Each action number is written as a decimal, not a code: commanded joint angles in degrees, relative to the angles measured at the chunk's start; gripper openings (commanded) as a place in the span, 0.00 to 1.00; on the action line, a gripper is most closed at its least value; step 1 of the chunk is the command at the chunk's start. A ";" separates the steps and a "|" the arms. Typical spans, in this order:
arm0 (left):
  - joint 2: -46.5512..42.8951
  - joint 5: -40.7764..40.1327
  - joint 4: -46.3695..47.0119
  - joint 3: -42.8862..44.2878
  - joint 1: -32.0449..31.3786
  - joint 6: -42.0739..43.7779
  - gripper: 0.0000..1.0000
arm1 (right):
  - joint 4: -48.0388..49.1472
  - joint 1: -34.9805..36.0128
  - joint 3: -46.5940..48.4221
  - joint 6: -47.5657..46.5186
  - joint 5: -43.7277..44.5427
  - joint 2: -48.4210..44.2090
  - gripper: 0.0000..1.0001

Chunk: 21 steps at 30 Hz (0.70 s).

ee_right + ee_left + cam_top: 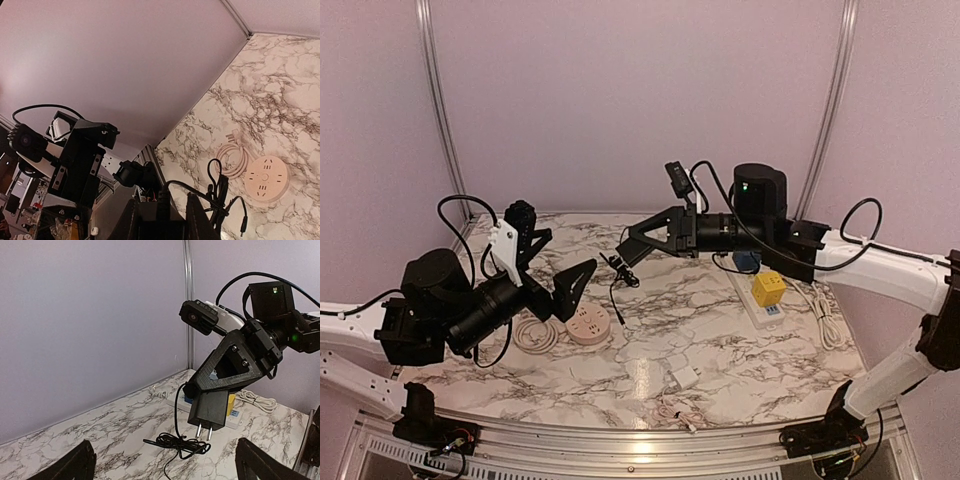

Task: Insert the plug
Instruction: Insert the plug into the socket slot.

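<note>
Left wrist view: right claw grips black two-pronged adapter aloft; next, align prongs over round beige socket; left claw gapes.

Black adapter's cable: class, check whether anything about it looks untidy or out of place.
Yes: the right gripper holds the black adapter aloft, and its thin cable droops into a tangled bunch above the table.

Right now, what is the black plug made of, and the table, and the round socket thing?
The black plug looks like matte plastic, dull with no glare; its two prongs gleam like metal. The table shows marble veining, but glossy reflections could mean printed laminate; I cannot tell. The round socket seems smooth pale plastic.
</note>
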 commanded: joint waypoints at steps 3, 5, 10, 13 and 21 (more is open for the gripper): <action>0.66 -2.42 -1.72 1.18 0.16 -2.53 0.99 | -4.52 -0.36 3.84 -5.27 3.50 -2.80 0.00; 0.73 -2.77 -2.46 1.49 0.16 -2.75 0.99 | -5.06 -0.31 4.06 -5.83 4.04 -2.92 0.00; -0.13 -3.46 -2.43 0.67 0.25 -3.69 0.99 | -5.03 -0.29 4.39 -6.14 3.88 -2.64 0.00; -0.36 -3.74 -2.24 0.36 0.34 -3.94 0.99 | -4.95 -0.36 4.67 -6.29 3.53 -2.45 0.00; 0.59 -3.17 -1.77 0.56 1.17 -4.57 0.99 | -5.56 -0.38 4.87 -7.13 3.70 -2.83 0.00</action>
